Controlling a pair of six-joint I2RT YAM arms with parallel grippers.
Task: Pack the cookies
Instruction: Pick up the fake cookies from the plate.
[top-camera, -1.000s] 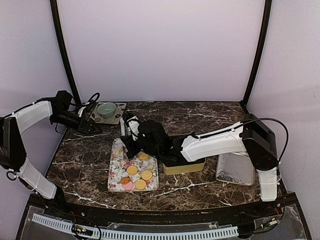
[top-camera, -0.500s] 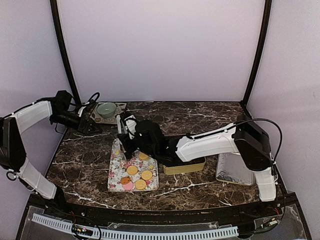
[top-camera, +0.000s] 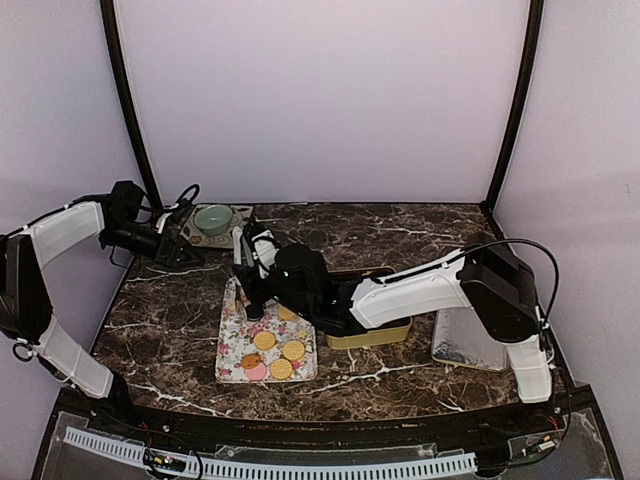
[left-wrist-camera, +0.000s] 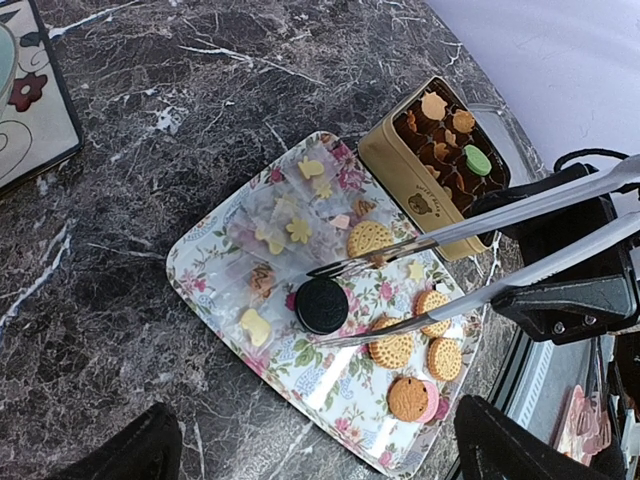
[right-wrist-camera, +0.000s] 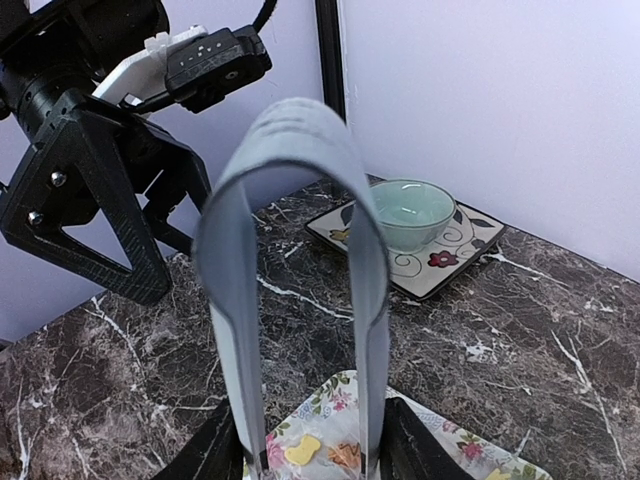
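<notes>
1. The cookies (left-wrist-camera: 392, 345) lie on the flowered tray (left-wrist-camera: 205, 270); some sit in the gold tin (left-wrist-camera: 400, 180) beside it.
2. Our right end effector (right-wrist-camera: 312, 455), clamped on tongs (left-wrist-camera: 480, 215), has reached farther across; the tips now straddle a dark cookie (left-wrist-camera: 321, 305), likely our next pick.
3. Our left end effector (top-camera: 178, 252) hangs wide open, empty.

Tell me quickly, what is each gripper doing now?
Left gripper: open, holding nothing.
Right gripper: closed on the tongs.

No text, label or number can be read anywhere.
</notes>
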